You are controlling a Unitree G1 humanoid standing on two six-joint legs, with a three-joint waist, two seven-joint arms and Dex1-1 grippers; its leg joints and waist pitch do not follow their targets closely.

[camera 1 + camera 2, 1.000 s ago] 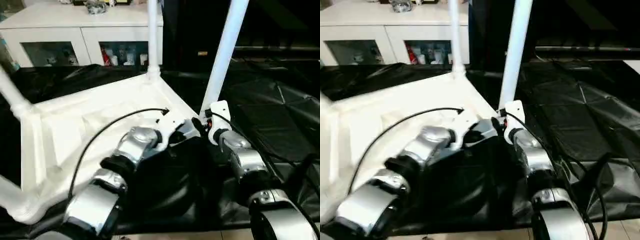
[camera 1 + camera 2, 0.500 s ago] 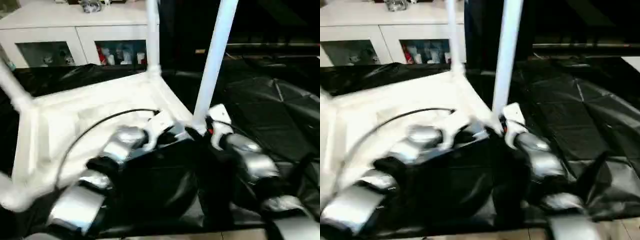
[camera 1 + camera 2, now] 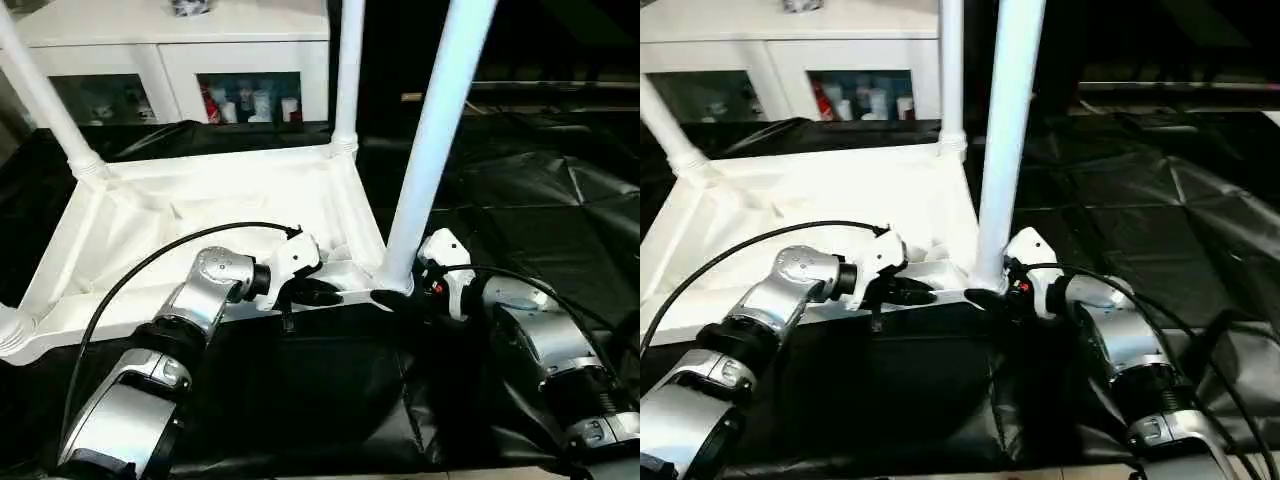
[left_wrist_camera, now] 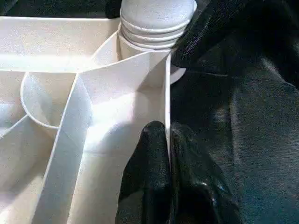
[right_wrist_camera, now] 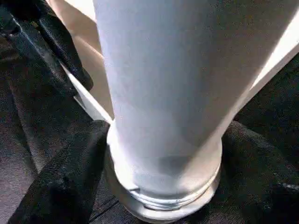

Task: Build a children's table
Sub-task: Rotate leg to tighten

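Head view: one tabletop (image 3: 190,235) lying upside down on the black table (image 3: 560,230), four legs in its corner sockets.

Left wrist: left gripper (image 4: 169,140) pinching the near rim.

Right wrist: right gripper (image 5: 163,154) straddling near-right leg (image 5: 163,93) wide, bare cover beyond.

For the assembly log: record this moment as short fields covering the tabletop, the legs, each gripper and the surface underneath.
tabletop: white tabletop lying upside down, ribbed underside up
legs: three stand upright in corner sockets; near-right leg seated at the corner by both grippers
left gripper: left gripper pinched shut on the tabletop's near rim wall
right gripper: right gripper with fingers either side of the near-right leg's base
surface: black-covered work table
background: white cabinet
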